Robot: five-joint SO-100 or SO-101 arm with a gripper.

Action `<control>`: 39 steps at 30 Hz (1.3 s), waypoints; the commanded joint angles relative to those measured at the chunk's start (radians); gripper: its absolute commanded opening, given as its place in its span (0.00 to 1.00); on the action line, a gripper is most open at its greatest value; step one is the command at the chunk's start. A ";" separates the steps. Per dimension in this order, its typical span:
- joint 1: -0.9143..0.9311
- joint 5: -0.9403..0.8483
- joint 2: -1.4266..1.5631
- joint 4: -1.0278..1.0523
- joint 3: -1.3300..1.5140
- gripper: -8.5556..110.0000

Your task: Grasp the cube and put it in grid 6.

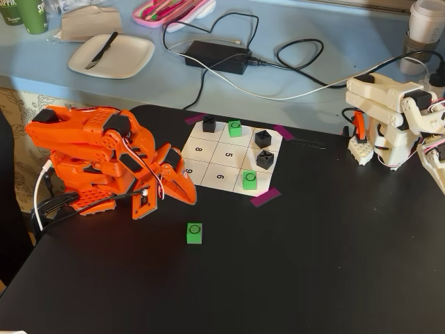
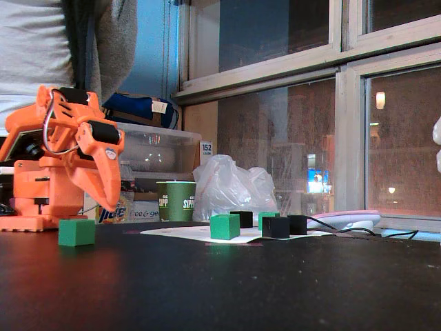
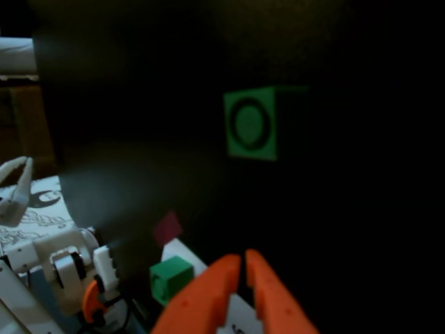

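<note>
A loose green cube [image 1: 194,233] with a black circle on top sits on the black table, in front of the paper grid [image 1: 201,163]. It also shows in the other fixed view [image 2: 76,232] and in the wrist view [image 3: 251,124]. Cell 6 [image 1: 220,177] is bare, in the grid's near row. My orange gripper [image 1: 188,197] is shut and empty, tips low at the grid's left near corner, above and left of the loose cube. It shows in the wrist view [image 3: 244,257] too. Two more green cubes [image 1: 249,179] [image 1: 235,128] sit on the grid.
Three black X cubes [image 1: 208,124] [image 1: 262,138] [image 1: 265,159] stand on grid cells. A white arm [image 1: 389,118] stands at the right. Purple tape [image 1: 265,197] holds the paper corners. A plate [image 1: 111,56], power adapter [image 1: 217,56] and cables lie on the blue table behind.
</note>
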 commanded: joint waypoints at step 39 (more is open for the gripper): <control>-0.077 -0.164 0.005 0.018 0.072 0.07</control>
